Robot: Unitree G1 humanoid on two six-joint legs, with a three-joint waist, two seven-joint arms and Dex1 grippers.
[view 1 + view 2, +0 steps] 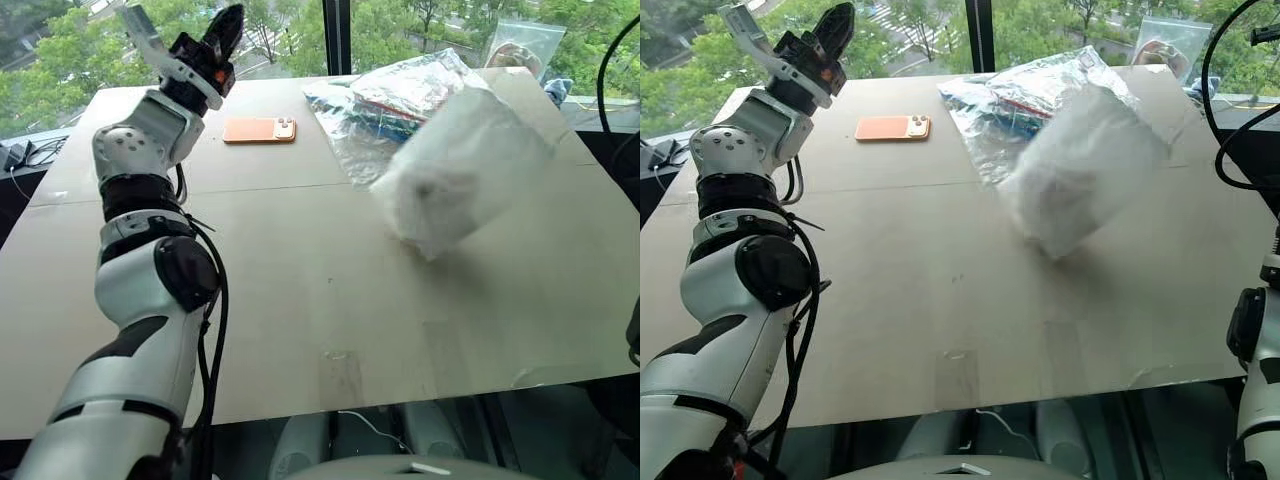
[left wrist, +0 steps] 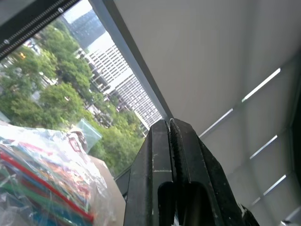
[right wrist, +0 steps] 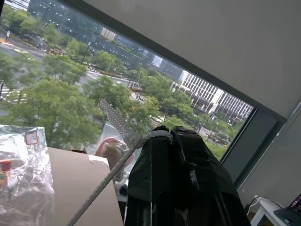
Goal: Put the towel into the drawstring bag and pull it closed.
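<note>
1. The drawstring bag [image 1: 462,170] hangs blurred above the far right part of the table [image 1: 300,300], its lower corner near the surface, with a bulky off-white mass inside that I take to be the towel [image 1: 430,195] — already in.
2. The left gripper [image 1: 222,40] is raised over the table's far left corner, fingers pressed together; from its wrist view nothing shows between them.
3. The right gripper [image 3: 170,134] is pressed tight on a white cord [image 3: 110,176] that runs over its tips and down toward the table — by my reading 1 of the bag's cords, so the bag seems to hang from this 1 grip.
4. Risk: with the weight on 1 cord, the bag may swing and twist, or the cord may slip across the smooth fingertips and drop the bag.
5. Risk: I cannot tell whether the mouth is cinched; if it is loose, a swing could tip the towel out.
6. Risk: the swinging bag hangs just in front of the clear plastic bag [image 1: 385,105] of colourful items and could drag it.
7. Room: the near and middle table is bare and broad, the safest place to lower the bag.
8. Edges: an orange phone [image 1: 259,130] lies far left; the right edge is close beside the bag, and the window stands just behind the far edge.
</note>
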